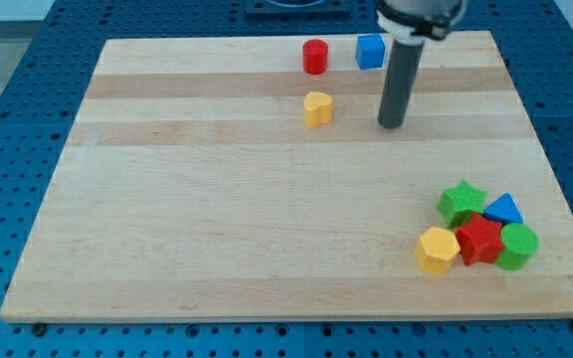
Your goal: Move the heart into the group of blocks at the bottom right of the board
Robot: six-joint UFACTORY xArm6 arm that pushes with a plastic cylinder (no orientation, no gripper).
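**Heart sits far from its group, and the tip stands on the wrong side of it**

Pale wooden board [267,199] on a blue perforated bench, and most of its middle lies bare. Up near the view's top sits the yellow heart [317,108], alone, with the red cylinder [314,57] just above it and the blue cube [370,51] up and to the view's right. My tip [392,125] rests on the board to the view's right of the heart, apart from it, touching nothing. No jaws or fingers here to report on, only a plain rod, so there is nothing to spread or pinch.

Down at the bottom right waits the cluster: green star [462,200], blue triangle [504,210], red star [479,239], green cylinder [517,246] and yellow hexagon [436,249], packed close together.

Now the risks, as I judge them. The tip stands between heart and target, so a push from here would send the heart toward the view's left, the wrong way. It needs to circle round to the heart's upper left, and that path runs close by the red cylinder, which could get clipped. On the long diagonal, an off-centre contact may let the heart spin away. Arriving too hard could scatter the cluster toward the board's edge.
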